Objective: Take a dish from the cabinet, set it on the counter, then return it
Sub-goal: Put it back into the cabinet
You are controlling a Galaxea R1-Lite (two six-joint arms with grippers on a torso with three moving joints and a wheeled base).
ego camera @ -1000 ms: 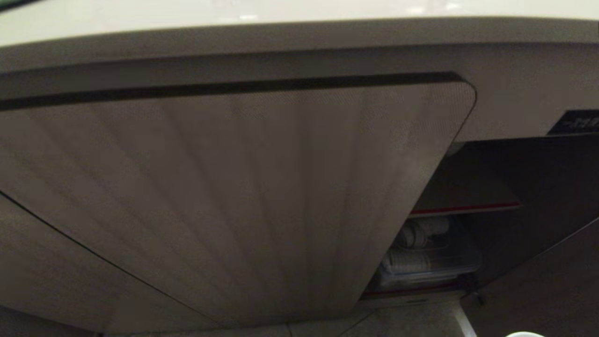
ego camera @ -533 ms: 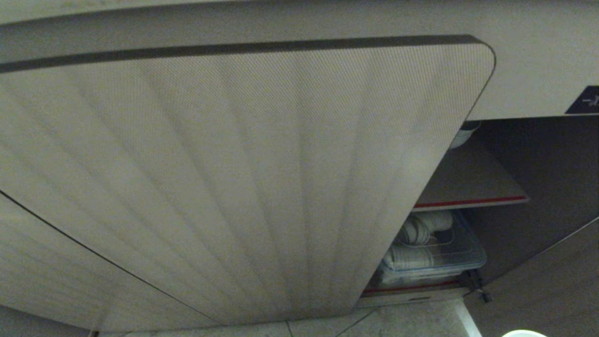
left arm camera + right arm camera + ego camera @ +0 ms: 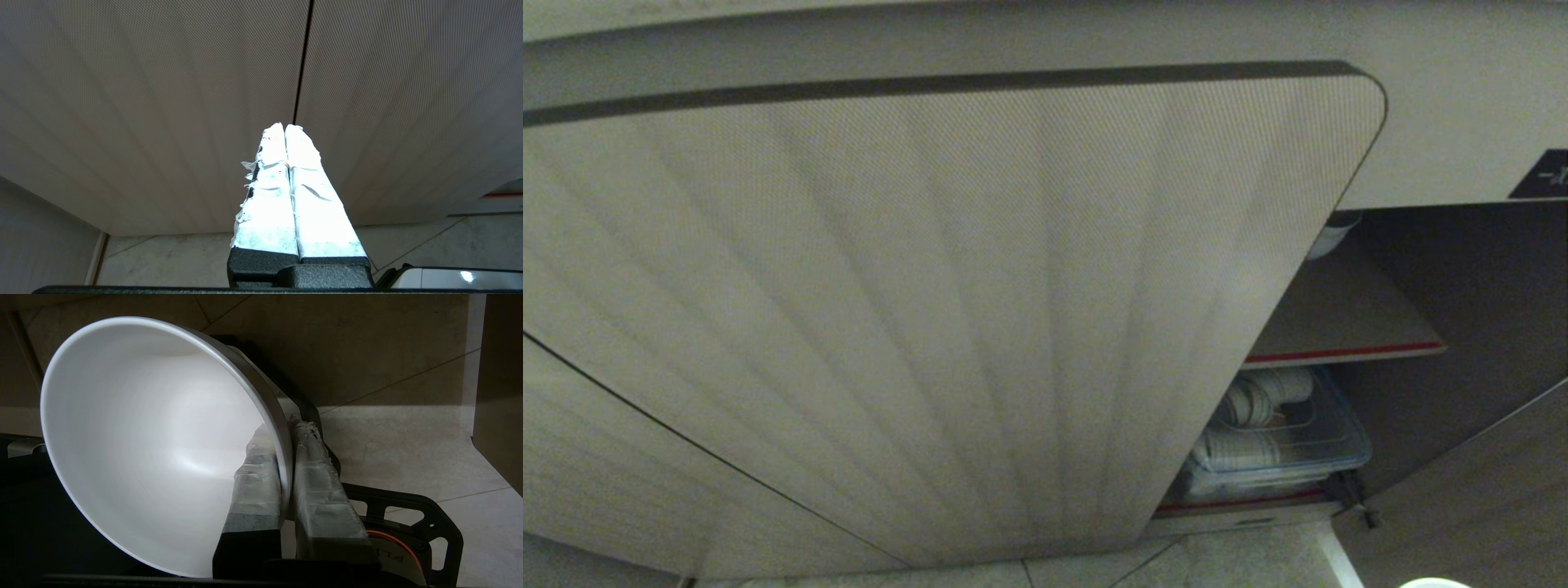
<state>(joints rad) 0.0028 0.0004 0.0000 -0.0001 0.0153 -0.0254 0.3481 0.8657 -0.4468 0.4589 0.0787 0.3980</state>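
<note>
The dish (image 3: 155,449), a plain white bowl, hangs tilted on its side over the tiled floor, and my right gripper (image 3: 284,430) is shut on its rim, one finger inside and one outside. In the head view only a sliver of the dish (image 3: 1433,583) shows at the bottom right edge. The cabinet (image 3: 947,310) fills that view with its beige fluted door; to the right it stands open, showing a brown shelf with a red front edge (image 3: 1343,353). The counter's front edge (image 3: 768,16) runs along the top. My left gripper (image 3: 284,127) is shut and empty, facing the fluted doors.
A clear plastic bin with white dishes (image 3: 1290,457) sits on the cabinet's lower level. A white bowl (image 3: 1331,237) peeks out at the back of the upper shelf. A black label (image 3: 1543,174) is above the opening. An open door panel (image 3: 1486,506) stands at the right.
The whole head view has dropped: the counter top slid out at the top and more of the open cabinet shows. Over the last half second nothing moved; the dish stays gripped.
</note>
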